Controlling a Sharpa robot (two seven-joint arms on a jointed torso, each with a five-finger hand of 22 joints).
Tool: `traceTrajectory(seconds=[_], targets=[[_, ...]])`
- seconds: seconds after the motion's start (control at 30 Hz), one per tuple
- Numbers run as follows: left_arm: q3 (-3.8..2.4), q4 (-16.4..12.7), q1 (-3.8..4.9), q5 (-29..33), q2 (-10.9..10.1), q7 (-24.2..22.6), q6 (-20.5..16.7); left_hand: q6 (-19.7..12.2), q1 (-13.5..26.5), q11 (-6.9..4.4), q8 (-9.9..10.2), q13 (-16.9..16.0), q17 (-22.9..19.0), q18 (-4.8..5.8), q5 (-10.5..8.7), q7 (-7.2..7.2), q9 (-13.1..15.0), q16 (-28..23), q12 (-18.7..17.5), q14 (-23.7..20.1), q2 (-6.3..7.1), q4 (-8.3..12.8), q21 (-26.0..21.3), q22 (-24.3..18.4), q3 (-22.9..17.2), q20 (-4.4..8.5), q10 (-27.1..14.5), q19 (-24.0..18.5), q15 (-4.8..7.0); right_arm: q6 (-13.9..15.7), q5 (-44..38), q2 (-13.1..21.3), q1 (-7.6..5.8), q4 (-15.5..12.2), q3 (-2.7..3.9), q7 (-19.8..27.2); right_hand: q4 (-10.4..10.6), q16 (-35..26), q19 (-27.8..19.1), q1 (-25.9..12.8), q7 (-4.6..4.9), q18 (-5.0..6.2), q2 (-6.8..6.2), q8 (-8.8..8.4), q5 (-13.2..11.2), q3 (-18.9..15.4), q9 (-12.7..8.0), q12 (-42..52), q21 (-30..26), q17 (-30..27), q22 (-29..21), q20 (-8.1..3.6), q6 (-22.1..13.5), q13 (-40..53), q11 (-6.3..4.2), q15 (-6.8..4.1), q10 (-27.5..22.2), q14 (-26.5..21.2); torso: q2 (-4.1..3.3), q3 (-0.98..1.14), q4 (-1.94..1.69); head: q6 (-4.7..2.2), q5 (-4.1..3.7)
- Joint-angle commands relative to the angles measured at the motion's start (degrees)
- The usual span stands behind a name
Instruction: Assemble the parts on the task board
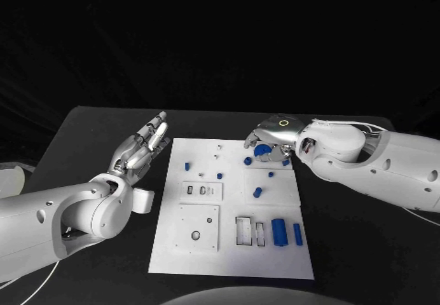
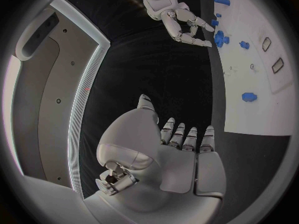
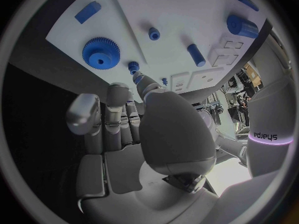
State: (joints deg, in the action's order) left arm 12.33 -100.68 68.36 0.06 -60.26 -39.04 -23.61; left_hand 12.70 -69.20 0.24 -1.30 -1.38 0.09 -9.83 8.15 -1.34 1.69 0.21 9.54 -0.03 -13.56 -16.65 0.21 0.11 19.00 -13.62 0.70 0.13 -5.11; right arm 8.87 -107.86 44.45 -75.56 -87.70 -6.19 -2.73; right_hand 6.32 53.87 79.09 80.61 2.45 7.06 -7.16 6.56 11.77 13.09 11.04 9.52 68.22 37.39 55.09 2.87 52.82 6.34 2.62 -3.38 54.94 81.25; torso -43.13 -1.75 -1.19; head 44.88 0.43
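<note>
My left hand hangs over the bench beside the task board, fingers spread, nothing in it. My right hand sits above the board's far edge by the blue gear, fingers parted, nothing gripped.

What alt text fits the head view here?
The right hand hovers over a blue gear at the far edge of the white task board; the left hand, open, is raised beside it.
</note>
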Motion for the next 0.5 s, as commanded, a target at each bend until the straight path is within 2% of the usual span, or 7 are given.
traceTrajectory(seconds=[0.03,0.2,0.5], targets=[[-0.05,0.0,0.08,-0.6,0.2,-1.9,1.2,0.5,-0.7,0.62,-0.4,-0.1,-0.1,-0.33,0.59,0.14,0.0,-0.2,0.3,0.0,-0.09,0.0,-0.1,-0.1,-0.4,-0.41,0.0,-0.1,-0.42,-0.1,0.5,-0.6,0.22,0.9,0.01,1.2,0.0,0.4,-0.2,0.3,0.33,-0.61,0.53,-0.35,0.3,0.6,0.1,0.1,0.5,0.4,0.3,-0.02,0.2,0.1,0.01,0.08,0.5,-0.3,0.43,-0.07,-0.04,0.34,-0.02],[-0.05,0.1,0.08,-0.6,0.2,-1.8,1.3,0.6,-1.1,0.93,-0.4,-0.1,-0.1,-0.36,1.58,0.3,0.0,-0.2,0.5,0.0,-0.13,0.0,-0.1,-0.1,-0.6,-0.5,0.0,-0.1,-0.5,0.0,0.8,-1.8,0.77,2.3,0.01,1.7,-0.1,0.9,-0.2,0.3,0.48,-0.68,0.59,-0.33,0.4,0.8,0.2,0.1,0.9,1.0,0.9,0.0,0.5,0.1,0.01,0.09,0.7,-0.2,0.61,-0.07,0.01,0.6,-0.07],[-0.05,0.1,0.08,-0.6,0.2,-1.4,1.5,0.6,-1.5,1.21,-0.4,-0.1,-0.1,-0.4,2.92,0.49,0.0,-0.2,0.5,0.0,-0.15,0.0,-0.1,0.0,-0.9,-0.63,0.0,0.0,-0.66,-0.2,1.1,-3.9,2.67,4.8,0.01,2.4,-0.1,1.4,-0.1,0.3,0.79,-0.82,0.68,-0.3,0.6,1.4,0.4,0.2,1.5,1.7,1.9,0.05,1.2,0.1,0.1,0.14,1.3,-0.1,1.02,-0.03,-0.23,1.14,0.27]])
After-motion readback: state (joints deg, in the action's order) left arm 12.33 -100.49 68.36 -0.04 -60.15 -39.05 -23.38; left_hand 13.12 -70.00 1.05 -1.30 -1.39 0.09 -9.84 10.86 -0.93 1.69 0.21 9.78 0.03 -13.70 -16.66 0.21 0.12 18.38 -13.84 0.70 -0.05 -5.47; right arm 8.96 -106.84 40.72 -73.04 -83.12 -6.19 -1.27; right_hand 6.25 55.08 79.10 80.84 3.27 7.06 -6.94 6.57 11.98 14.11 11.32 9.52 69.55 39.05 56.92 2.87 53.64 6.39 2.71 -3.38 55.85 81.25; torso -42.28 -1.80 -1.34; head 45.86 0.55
